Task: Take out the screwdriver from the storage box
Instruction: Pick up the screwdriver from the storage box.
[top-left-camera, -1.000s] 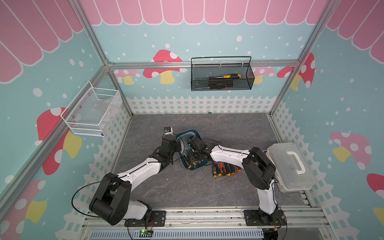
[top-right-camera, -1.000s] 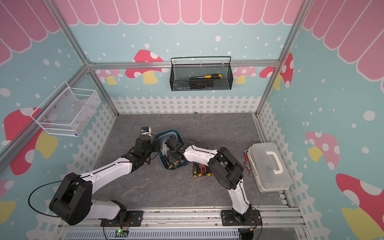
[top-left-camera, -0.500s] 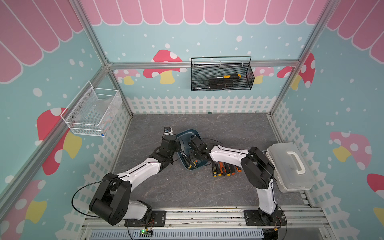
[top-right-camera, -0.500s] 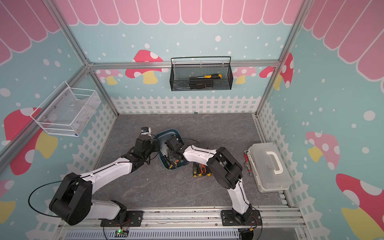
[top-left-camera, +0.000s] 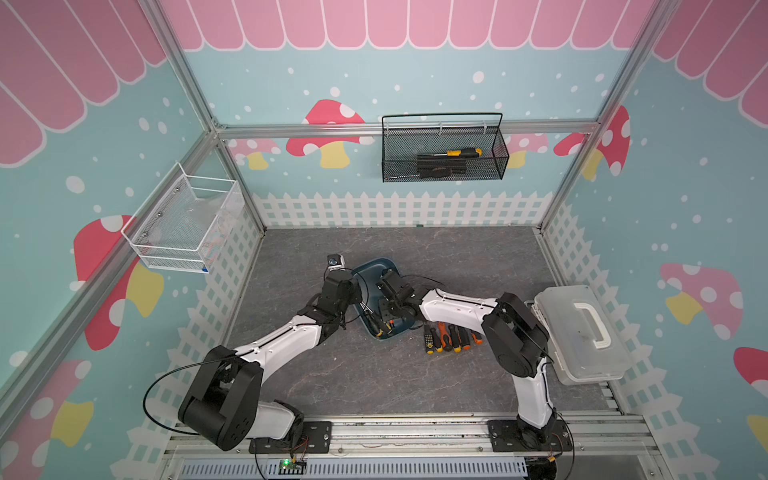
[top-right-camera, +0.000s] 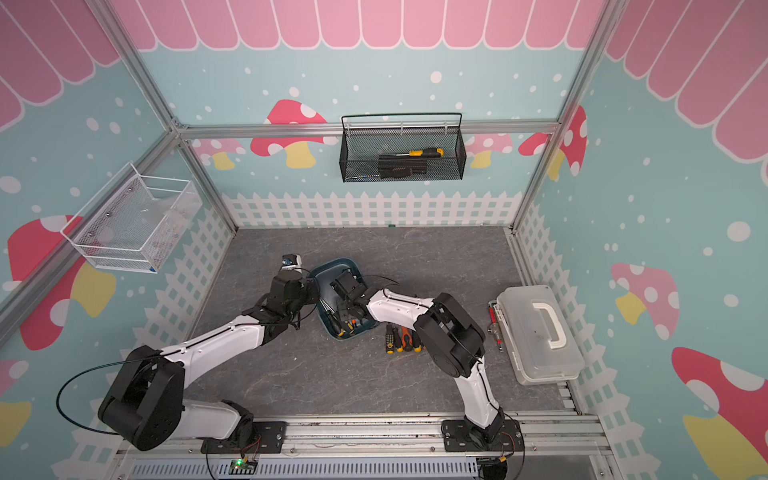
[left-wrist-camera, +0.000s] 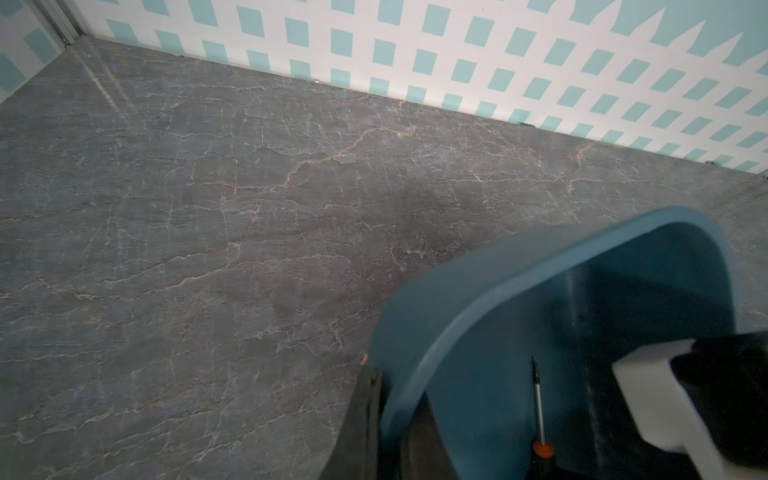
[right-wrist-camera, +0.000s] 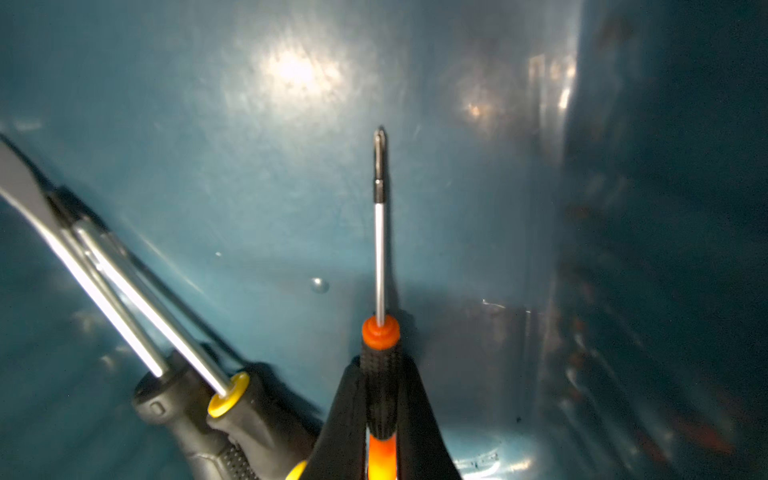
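The right gripper was clamped on the slim screwdriver, its 2 black fingers pinching the knurled black-and-orange handle behind an orange collar. The thin silver shaft ended in a dark tip. The tool was inside the shallow dark teal-blue plastic storage box, beside 2 other black-handled screwdrivers. The left gripper was closed on the box's wall.
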